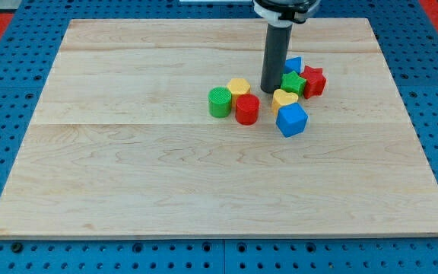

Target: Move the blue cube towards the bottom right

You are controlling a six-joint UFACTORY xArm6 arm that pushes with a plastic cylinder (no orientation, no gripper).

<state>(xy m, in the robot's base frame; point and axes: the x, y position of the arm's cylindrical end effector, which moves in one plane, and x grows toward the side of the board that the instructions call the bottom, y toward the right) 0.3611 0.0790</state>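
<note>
The blue cube lies right of the board's middle, at the lower right of a cluster of blocks. My tip stands up and to the left of it, between the yellow block and the yellow heart. The heart lies between my tip and the blue cube and touches the cube's upper left. The rod hides part of the blocks behind it.
A green cylinder and a red cylinder lie left of my tip. A green star, a red star and a second blue block lie to its right. The wooden board rests on a blue pegboard.
</note>
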